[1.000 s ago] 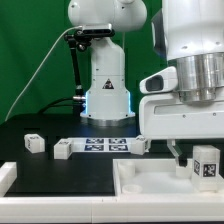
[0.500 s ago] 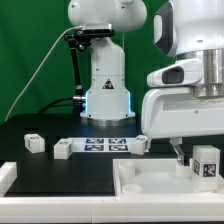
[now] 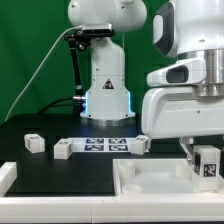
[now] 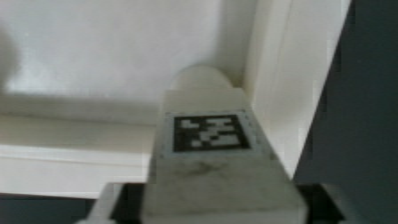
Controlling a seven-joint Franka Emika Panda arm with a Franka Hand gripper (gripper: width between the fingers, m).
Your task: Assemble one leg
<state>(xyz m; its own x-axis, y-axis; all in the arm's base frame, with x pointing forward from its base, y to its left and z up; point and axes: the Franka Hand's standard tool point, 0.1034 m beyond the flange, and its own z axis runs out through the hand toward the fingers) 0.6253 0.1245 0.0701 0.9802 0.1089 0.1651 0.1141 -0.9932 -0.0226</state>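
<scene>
While clamped in the gripper (image 4: 214, 205), the leg (image 4: 210, 140) looks blocky, matte white.

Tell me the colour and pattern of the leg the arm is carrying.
The small white plastic leg is white, with a black-and-white square tag on its face; the wrist view shows it best.

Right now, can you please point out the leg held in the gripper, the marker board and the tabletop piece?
leg (image 4: 212, 135): wrist view, on its tag.
marker board (image 3: 104, 145): exterior view, on a printed tag.
tabletop piece (image 3: 150, 180): exterior view, on its bare inner floor.
</scene>
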